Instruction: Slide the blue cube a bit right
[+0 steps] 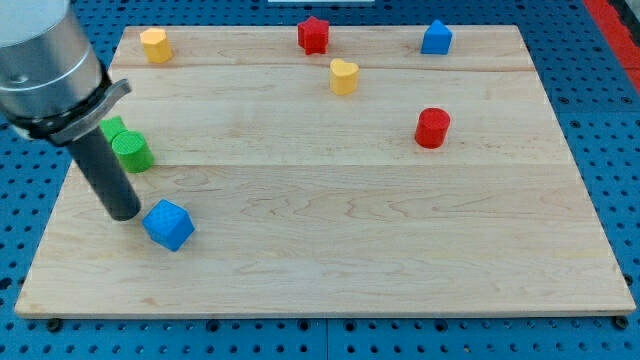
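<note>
The blue cube (168,224) lies on the wooden board (330,250) at the view's lower left. My tip (123,214) rests on the board just left of the blue cube, touching it or nearly so. The dark rod rises up and to the left into the grey arm housing (45,60) at the view's top left corner.
Two green blocks (126,146) sit just above my tip, partly hidden by the rod. A yellow hexagonal block, a red star (313,34) and a blue pentagon-like block (436,38) line the top edge. A yellow heart (343,76) and a red cylinder (432,128) lie right of centre.
</note>
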Robot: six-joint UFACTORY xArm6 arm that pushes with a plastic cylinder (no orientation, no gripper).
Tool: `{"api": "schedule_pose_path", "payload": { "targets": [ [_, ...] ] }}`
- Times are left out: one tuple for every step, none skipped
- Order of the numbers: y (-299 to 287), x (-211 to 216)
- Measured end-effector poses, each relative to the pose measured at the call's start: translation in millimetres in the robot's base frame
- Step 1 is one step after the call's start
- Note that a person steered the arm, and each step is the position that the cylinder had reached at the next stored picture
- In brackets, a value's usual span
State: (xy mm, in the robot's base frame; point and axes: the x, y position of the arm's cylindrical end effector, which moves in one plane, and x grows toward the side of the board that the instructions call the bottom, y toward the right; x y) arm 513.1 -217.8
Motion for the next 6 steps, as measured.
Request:
{"api": "schedule_pose_path", "payload": {
  "targets": [
    [-31, 5],
    [-54, 10],
    [-6, 1],
    [54, -15],
    [123, -67],
    [208, -127]
  ]
}}
